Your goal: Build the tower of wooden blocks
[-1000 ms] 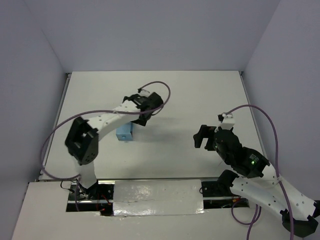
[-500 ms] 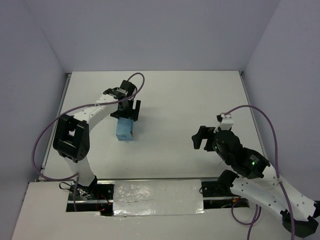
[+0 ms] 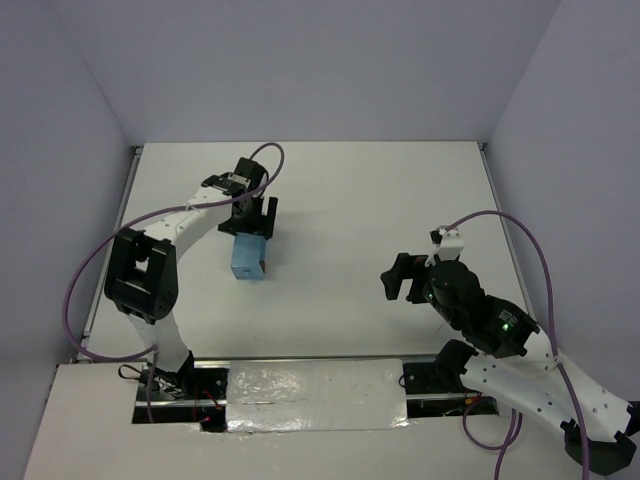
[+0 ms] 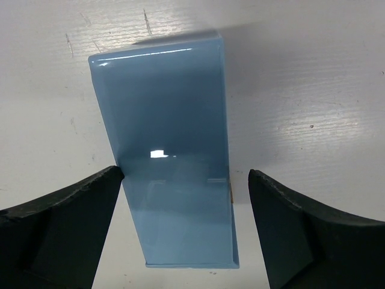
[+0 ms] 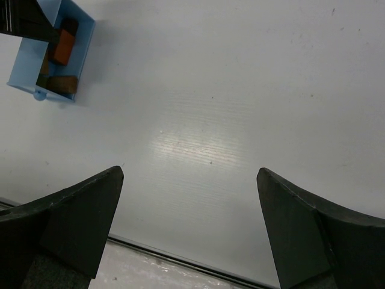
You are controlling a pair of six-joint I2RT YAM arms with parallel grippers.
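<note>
Both wide open and empty, left hand (image 4: 183, 180) astride blue box (image 4: 168, 132), right hand (image 5: 189, 180) apart; light, stiff wood blocks (image 5: 61, 47), best pinched across flat sides.

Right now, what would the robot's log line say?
left end effector: open, over light blue box | right end effector: open, empty, above table | wood blocks: inside box | stacking: not started

Box (image 4: 171, 150): pale blue, smooth, glossy, plastic-looking.
Blocks (image 5: 62, 47) inside: wood, matt.
Bench (image 5: 240, 120): white, matt, lightly scuffed, with a faint sheen.
Left claw (image 4: 184, 173), right claw (image 5: 189, 171): black, matt, plastic-looking.
</note>
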